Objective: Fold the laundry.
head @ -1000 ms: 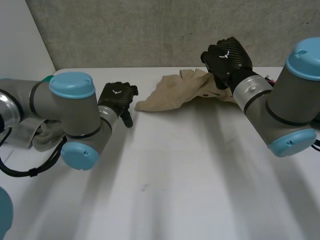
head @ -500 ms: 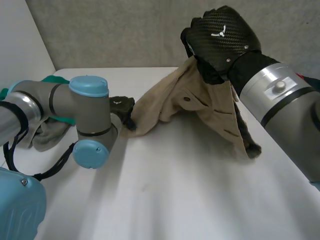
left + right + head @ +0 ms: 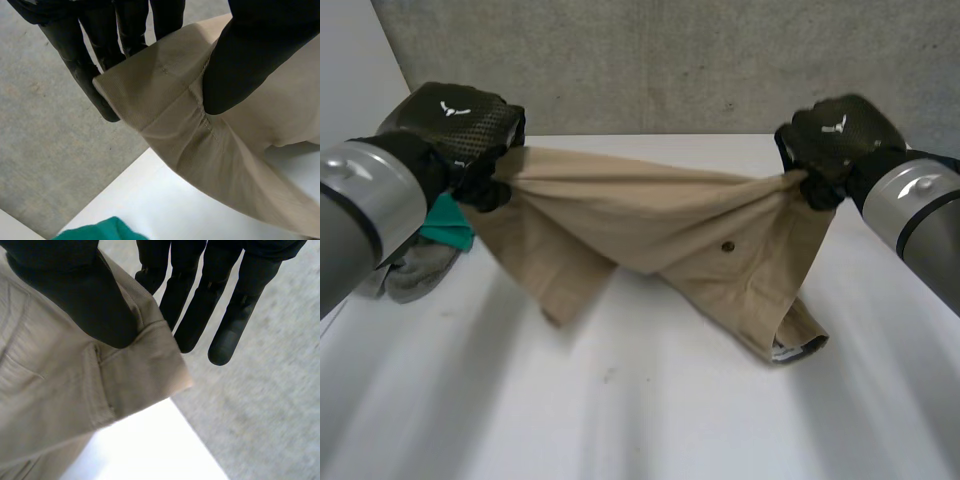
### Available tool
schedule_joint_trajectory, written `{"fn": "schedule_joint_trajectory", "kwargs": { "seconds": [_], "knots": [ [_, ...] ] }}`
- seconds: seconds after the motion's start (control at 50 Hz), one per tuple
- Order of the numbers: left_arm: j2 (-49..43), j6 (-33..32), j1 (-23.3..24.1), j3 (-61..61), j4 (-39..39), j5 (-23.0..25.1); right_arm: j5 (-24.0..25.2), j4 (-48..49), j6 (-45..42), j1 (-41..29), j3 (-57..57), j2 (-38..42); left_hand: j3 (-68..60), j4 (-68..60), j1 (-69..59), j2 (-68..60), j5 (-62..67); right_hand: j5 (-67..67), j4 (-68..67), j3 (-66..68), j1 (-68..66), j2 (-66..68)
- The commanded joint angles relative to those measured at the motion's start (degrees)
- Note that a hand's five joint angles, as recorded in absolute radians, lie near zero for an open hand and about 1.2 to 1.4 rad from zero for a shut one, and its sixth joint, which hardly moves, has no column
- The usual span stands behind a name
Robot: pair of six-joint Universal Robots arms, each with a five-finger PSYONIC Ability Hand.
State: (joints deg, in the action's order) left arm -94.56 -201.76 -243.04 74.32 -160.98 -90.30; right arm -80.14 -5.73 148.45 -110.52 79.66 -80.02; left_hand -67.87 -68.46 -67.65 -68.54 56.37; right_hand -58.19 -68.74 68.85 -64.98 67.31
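Well, nearest me the white table (image 3: 620,420) shows bare, and above its middle hangs a beige garment (image 3: 660,225), stretched like a hammock between the two hands. One loose end droops toward seven o'clock. The other, with a dark-lined hem, sags toward five o'clock, down close to the tabletop. At about ten o'clock the left hand (image 3: 460,125) is clamped on one corner of the upper edge, and its wrist view shows the thumb pressing the seamed band against the fingers. At two o'clock the right hand (image 3: 835,140) pinches the opposite corner the same way, thumb over the cloth. Near nine o'clock a green cloth (image 3: 445,222) lies touching a grey cloth (image 3: 415,275). Beyond it all stands a concrete wall (image 3: 670,60).
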Motion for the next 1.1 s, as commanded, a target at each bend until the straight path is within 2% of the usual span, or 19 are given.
{"fn": "schedule_joint_trajectory", "kwargs": {
  "seconds": [0.02,0.08,0.18,0.24,0.3,0.38,0.4,0.44,0.48,0.56,0.64,0.76,0.84,0.94,1.1],
  "knots": [
    [-4.4,-7.8,-0.7,-0.5,5.0,-0.1,-2.1,-4.6,-1.8,-0.5,-1.3,6.1,-12.1,-11.5,-12.4,-11.5,13.6,-11.8,-11.3,11.2,-15.0,12.7],
    [-13.2,-8.5,-0.9,-4.3,4.2,-0.2,-2.4,-4.9,-3.7,-1.1,-3.1,11.2,-12.1,-11.5,-12.4,-11.5,13.6,-11.8,-11.3,11.2,-15.0,12.7],
    [-28.3,-8.2,-0.8,-18.9,2.9,-1.4,-4.3,-3.4,-5.3,-1.6,-11.3,21.3,-12.1,-11.5,-12.4,-11.5,13.6,-11.8,-11.3,11.2,-15.0,12.7],
    [-33.0,-7.8,-0.6,-27.3,2.1,-1.4,-5.7,-2.0,-5.5,-2.0,-17.0,25.3,-12.1,-11.5,-12.4,-11.5,13.6,-11.8,-11.3,11.2,-15.0,12.7],
    [-35.9,-7.1,-0.3,-38.4,-2.0,-0.5,-8.0,1.8,-5.3,-2.5,-26.6,29.5,-12.1,-11.5,-12.4,-11.5,13.6,-11.8,-11.3,11.2,-15.0,12.7],
    [-36.5,-6.3,-0.7,-48.5,-16.4,1.0,-11.3,11.5,-4.6,-2.4,-38.2,31.1,-12.1,-11.5,-12.4,-11.5,13.6,-11.8,-11.3,11.2,-15.0,12.7],
    [-35.9,-6.1,-0.9,-50.5,-23.2,0.4,-12.0,17.0,-4.1,-2.3,-41.4,31.0,-12.1,-11.5,-12.4,-11.5,13.6,-11.8,-11.3,11.2,-15.0,12.7],
    [-34.6,-5.9,-1.0,-50.9,-29.4,-0.8,-12.5,22.8,-3.2,-2.2,-43.4,30.4,-12.1,-11.5,-12.4,-11.5,13.6,-11.8,-11.3,11.2,-15.0,12.7],
    [-32.4,-5.6,-1.3,-50.2,-37.1,-2.3,-12.3,30.0,-1.4,-2.4,-44.6,29.1,-12.1,-11.5,-12.4,-11.5,13.6,-11.8,-11.3,11.2,-15.0,12.7],
    [-30.1,-4.4,-2.0,-47.8,-41.4,-3.0,-10.0,36.5,1.0,-2.4,-44.0,27.7,-12.1,-11.5,-12.4,-11.5,13.6,-11.8,-11.3,11.2,-15.0,12.7],
    [-28.7,-2.9,-2.5,-42.5,-38.1,-3.0,-6.4,35.6,1.8,-2.7,-43.1,28.0,-12.1,-11.5,-12.4,-11.5,13.6,-11.8,-11.3,11.2,-15.0,12.7],
    [-27.8,-1.7,-3.4,-31.7,-36.1,-4.1,-4.2,33.3,2.5,-2.4,-39.2,29.7,-12.1,-11.5,-12.4,-11.5,13.6,-11.8,-11.3,11.2,-15.0,12.7],
    [-28.0,-1.4,-3.4,-22.6,-36.4,-5.4,-2.4,31.3,3.9,-2.1,-34.0,31.5,-12.1,-11.5,-12.4,-11.5,13.6,-11.8,-11.3,11.2,-15.0,12.7],
    [-30.8,-1.6,-2.4,-10.4,-36.2,-5.4,2.5,30.5,5.3,-1.3,-23.8,35.8,-12.1,-11.5,-12.4,-11.5,13.6,-11.8,-11.3,11.2,-15.0,12.7],
    [-34.1,-3.3,-0.3,0.5,-32.0,-4.5,2.7,29.1,-0.7,0.7,-13.2,39.2,-12.1,-11.5,-12.4,-11.5,13.6,-11.8,-11.3,11.2,-15.0,12.7]
  ]
}}
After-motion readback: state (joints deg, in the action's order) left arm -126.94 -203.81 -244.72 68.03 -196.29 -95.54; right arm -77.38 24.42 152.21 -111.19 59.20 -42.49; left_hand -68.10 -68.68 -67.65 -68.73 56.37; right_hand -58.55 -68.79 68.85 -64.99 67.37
